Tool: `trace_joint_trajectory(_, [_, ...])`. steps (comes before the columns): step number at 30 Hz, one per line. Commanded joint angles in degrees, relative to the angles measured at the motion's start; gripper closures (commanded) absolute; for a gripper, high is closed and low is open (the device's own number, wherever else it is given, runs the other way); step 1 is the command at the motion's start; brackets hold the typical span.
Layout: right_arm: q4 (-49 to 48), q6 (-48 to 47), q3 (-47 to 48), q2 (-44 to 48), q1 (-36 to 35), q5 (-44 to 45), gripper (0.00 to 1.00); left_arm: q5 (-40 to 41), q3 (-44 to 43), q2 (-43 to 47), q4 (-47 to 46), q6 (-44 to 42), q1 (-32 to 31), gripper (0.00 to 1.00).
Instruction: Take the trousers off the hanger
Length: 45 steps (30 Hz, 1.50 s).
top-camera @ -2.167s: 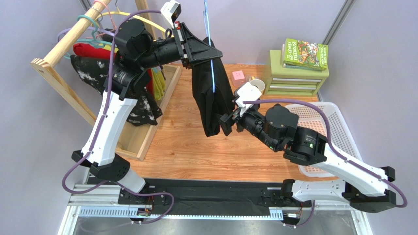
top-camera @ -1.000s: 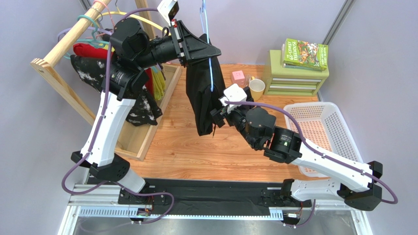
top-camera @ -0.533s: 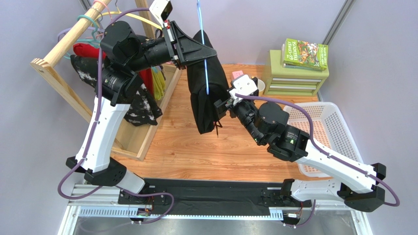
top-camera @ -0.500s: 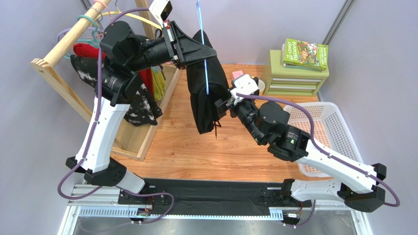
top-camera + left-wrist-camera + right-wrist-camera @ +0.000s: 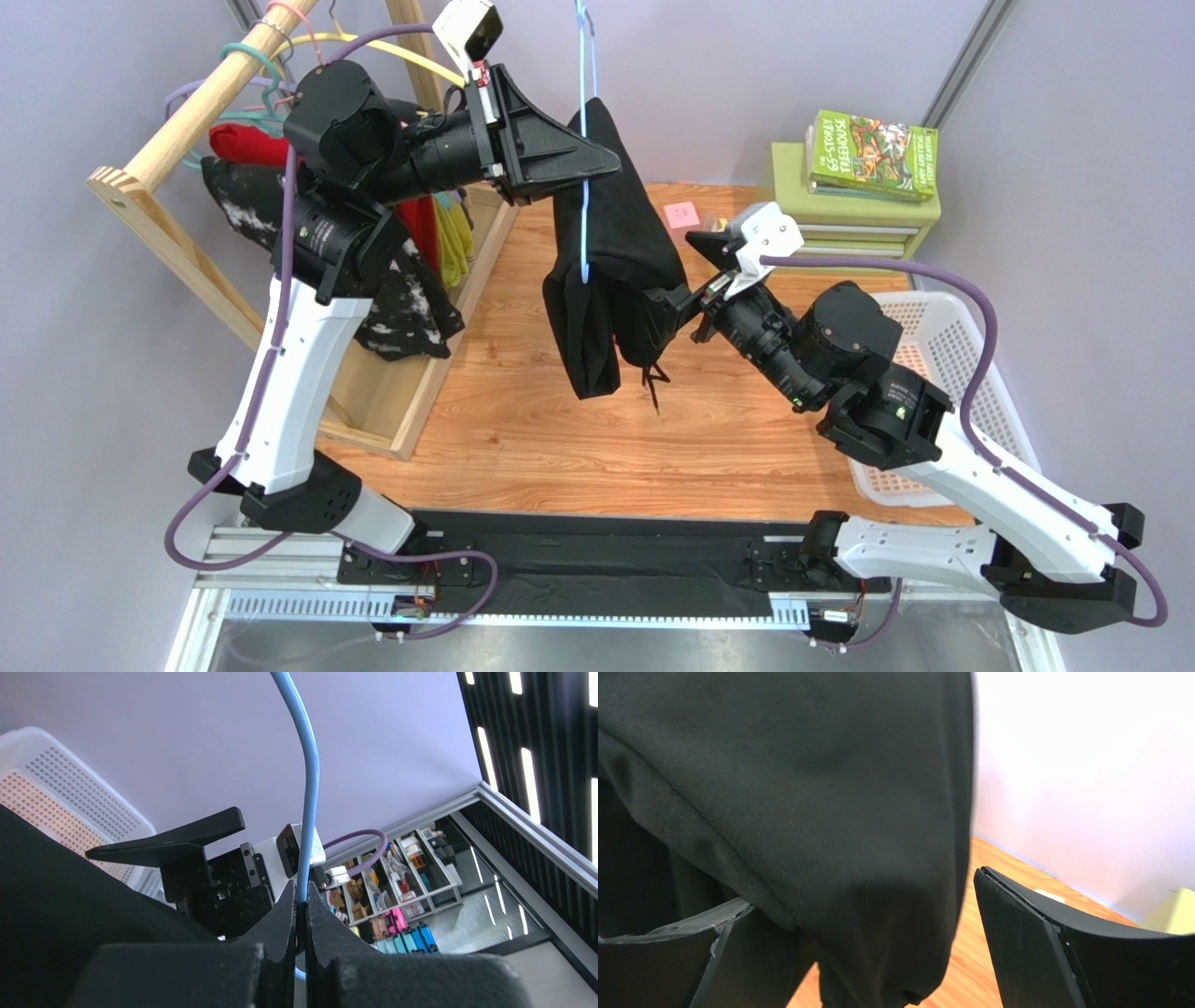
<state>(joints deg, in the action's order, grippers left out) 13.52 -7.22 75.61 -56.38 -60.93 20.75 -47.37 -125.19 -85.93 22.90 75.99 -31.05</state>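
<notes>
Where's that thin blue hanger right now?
In the overhead view the hanger is at upper centre, pinched in the left gripper, with the black trousers draped on it.

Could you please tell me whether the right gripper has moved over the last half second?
Yes. In the top view the right gripper has shifted to the right, ending closer to the green drawer unit.

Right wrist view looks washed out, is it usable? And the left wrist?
Right wrist view: wall blown out white at upper right, trousers dark but weave visible. Left wrist view: hanger wire sharp, picture's bottom nearly black. Top view: evenly lit.
</notes>
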Motion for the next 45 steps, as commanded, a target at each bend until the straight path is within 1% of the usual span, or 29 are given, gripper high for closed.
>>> trace_joint_trajectory(1, [1.33, 3.18, 3.05, -0.48, 0.19, -8.88, 0.09, -3.34, -2.34, 0.85, -8.3, 2.06, 0.11, 1.0])
trace_joint_trajectory(4, [3.18, 3.44, 3.4, -1.1, 0.19, -10.56, 0.09, -3.43, -2.08, 1.11, -9.27, 3.38, 0.11, 1.0])
trace_joint_trajectory(7, [1.17, 3.36, 2.17, -1.45, 0.19, -9.77, 0.09, -2.9, -1.99, 1.47, -8.84, 3.38, 0.11, 1.0])
trace_joint_trajectory(11, [-1.13, 3.36, 4.71, -4.26, 0.02, -10.21, 0.08, -1.93, -0.33, 2.17, -9.44, 3.73, 0.11, 1.0])
trace_joint_trajectory(17, [-3.76, 1.25, 6.82, -7.6, -0.68, -6.61, 0.08, -1.58, 0.03, 2.61, -9.54, 3.82, 0.11, 1.0])
trace_joint_trajectory(23, [-6.93, -1.12, 8.75, -8.48, -2.27, -3.36, 0.08, -1.58, 0.38, 2.79, -8.4, 2.94, 0.11, 1.0])
trace_joint_trajectory(30, [-10.79, -5.6, 13.84, -11.29, -3.67, 4.11, 0.08, -1.67, 2.58, 3.66, -7.69, 2.15, 0.11, 1.0])
trace_joint_trajectory(33, [-9.21, -9.03, 16.84, -14.19, -3.67, 5.87, 0.15, -1.84, 2.75, 3.93, -7.34, 1.97, 0.11, 1.0])
trace_joint_trajectory(34, [-9.56, -10.34, 16.85, -14.54, -3.67, 5.88, 0.21, -1.93, 2.75, 4.02, -7.43, 2.23, 0.11, 1.0])
trace_joint_trajectory(36, [-10.79, -11.05, 16.32, -15.25, -3.67, 5.88, 0.28, -1.93, 2.67, 4.02, -7.78, 2.41, 0.11, 1.0])
trace_joint_trajectory(37, [-11.75, -11.58, 16.15, -15.51, -3.67, 5.88, 0.35, -2.02, 2.67, 4.02, -7.86, 2.5, 0.11, 1.0])
trace_joint_trajectory(39, [-12.9, -12.55, 16.06, -16.48, -3.67, 6.75, 0.39, -2.28, 2.58, 4.02, -7.95, 2.68, 0.11, 1.0])
trace_joint_trajectory(40, [-13.08, -12.81, 16.93, -17.0, -3.76, 6.76, 0.49, -2.37, 2.49, 4.1, -7.95, 2.59, 0.11, 1.0])
trace_joint_trajectory(42, [-12.99, -13.17, 17.98, -18.41, -3.67, 7.11, 0.62, -2.46, 2.58, 4.28, -7.6, 2.24, 0.11, 1.0])
trace_joint_trajectory(43, [-12.99, -13.17, 18.69, -18.68, -3.76, 7.63, 0.8, -2.46, 2.67, 4.37, -7.17, 2.06, 0.11, 1.0])
trace_joint_trajectory(45, [-12.12, -13.34, 20.71, -19.55, -3.76, 9.29, 1.0, -2.46, 2.49, 4.54, -5.85, 0.84, 0.11, 1.0])
